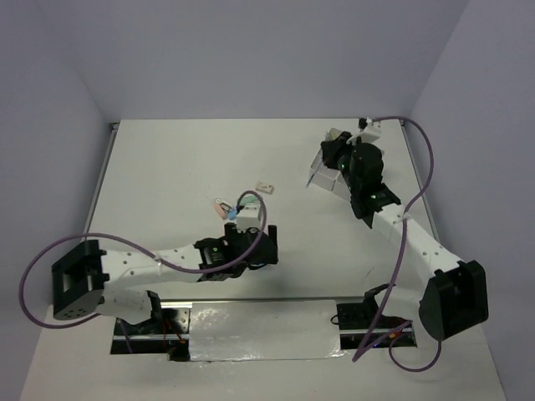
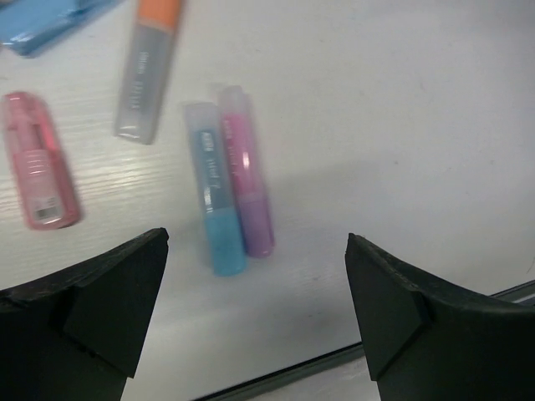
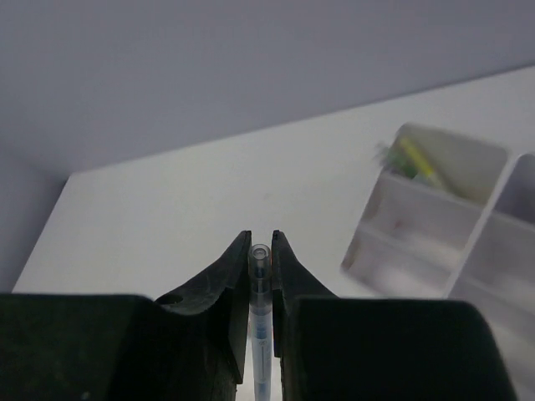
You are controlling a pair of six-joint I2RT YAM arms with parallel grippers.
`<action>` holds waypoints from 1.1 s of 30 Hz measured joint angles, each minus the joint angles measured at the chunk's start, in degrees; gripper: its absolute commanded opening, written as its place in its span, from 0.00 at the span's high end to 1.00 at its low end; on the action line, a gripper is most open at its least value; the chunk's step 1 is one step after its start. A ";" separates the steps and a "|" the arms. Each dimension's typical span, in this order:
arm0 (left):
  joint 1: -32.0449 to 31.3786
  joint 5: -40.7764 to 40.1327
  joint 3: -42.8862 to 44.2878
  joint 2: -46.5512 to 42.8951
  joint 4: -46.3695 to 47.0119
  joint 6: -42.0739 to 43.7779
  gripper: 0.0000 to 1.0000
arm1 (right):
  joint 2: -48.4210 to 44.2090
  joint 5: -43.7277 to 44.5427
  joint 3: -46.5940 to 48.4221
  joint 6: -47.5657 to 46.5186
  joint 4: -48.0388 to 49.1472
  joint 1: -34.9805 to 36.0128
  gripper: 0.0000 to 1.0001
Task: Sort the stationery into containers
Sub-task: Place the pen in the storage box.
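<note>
Left gripper (image 2: 255, 242) gapes wide above the blue marker (image 2: 213, 196) and purple marker (image 2: 247, 180), lying touching; I should straddle only one. Right gripper (image 3: 261, 242) pinches a thin pen (image 3: 260, 280); the blurred tray (image 3: 418, 219), far right, is seemingly close.

A white table (image 1: 167, 180) (pale wood grain up close) stands between plain lavender walls (image 1: 251, 58).
</note>
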 measured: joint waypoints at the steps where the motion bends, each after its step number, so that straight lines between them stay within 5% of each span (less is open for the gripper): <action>1: 0.59 -0.02 -1.33 -2.56 -0.72 0.07 0.01 | 1.51 1.84 0.94 -1.53 2.67 -0.98 1.00; 11: 2.49 -0.44 -12.11 -22.93 -2.89 2.43 0.01 | 23.54 8.63 15.23 -17.75 20.15 -9.01 1.00; 18: 2.93 0.17 -11.96 -24.30 -3.61 6.49 0.01 | 34.23 9.18 26.10 -21.88 22.97 -13.07 0.99; 27: 4.63 0.85 -10.60 -23.58 -3.10 9.64 0.01 | 38.66 8.66 24.11 -23.02 24.79 -14.03 0.92; 31: 5.46 1.88 -10.60 -22.77 -2.45 10.47 0.01 | 38.64 7.93 21.40 -22.73 26.62 -14.03 0.34; 33: 5.60 2.32 -10.60 -21.97 -2.10 10.62 0.01 | 38.56 7.30 20.37 -22.99 26.69 -14.03 0.30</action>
